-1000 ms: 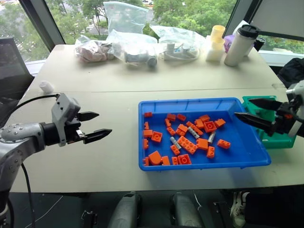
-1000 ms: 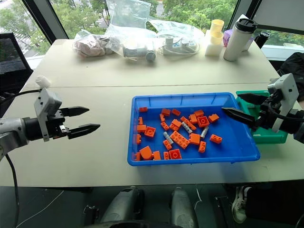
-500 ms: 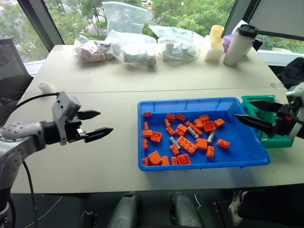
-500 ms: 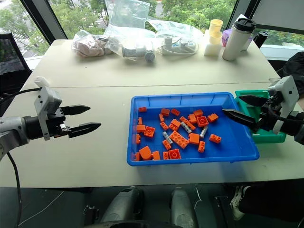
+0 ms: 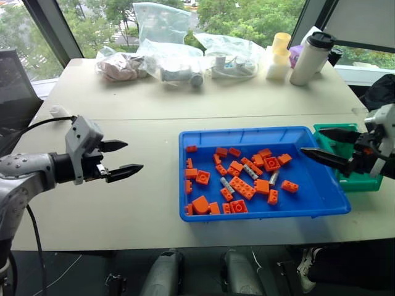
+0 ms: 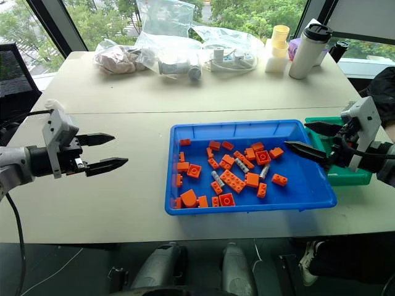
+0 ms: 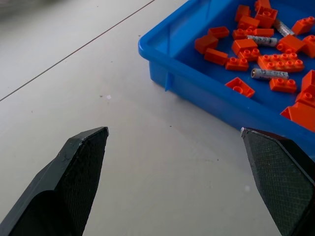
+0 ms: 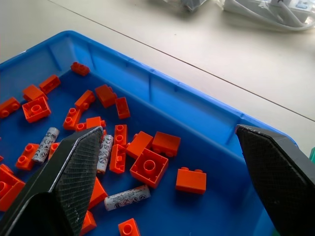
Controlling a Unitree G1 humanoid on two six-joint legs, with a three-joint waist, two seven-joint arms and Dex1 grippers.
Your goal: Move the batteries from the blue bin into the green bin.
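While both grippers gape, L [image 5: 125, 158] over table, R [image 5: 326, 144] over blue bin [image 5: 321, 206] edge, 3 batteries [image 5: 251, 172] lie flat among bricks [image 5: 243, 187], each slanted differently. Green bin [image 5: 364, 182] beside.

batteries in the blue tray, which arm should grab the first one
Right. The open right pincer hovers over the shallow blue plastic tray's right end, close to the slim silver-grey batteries and beside the small teal-green bin. The left pincer hangs over bare table.

You're looking at an office or lab room. Tall windows [image 5: 92, 24] show trees behind the pale counter [image 5: 185, 98]. A black chair [image 6: 15, 74] stands beside it, with plastic bags [image 5: 166, 58] and a travel mug [image 5: 311, 55] on top.
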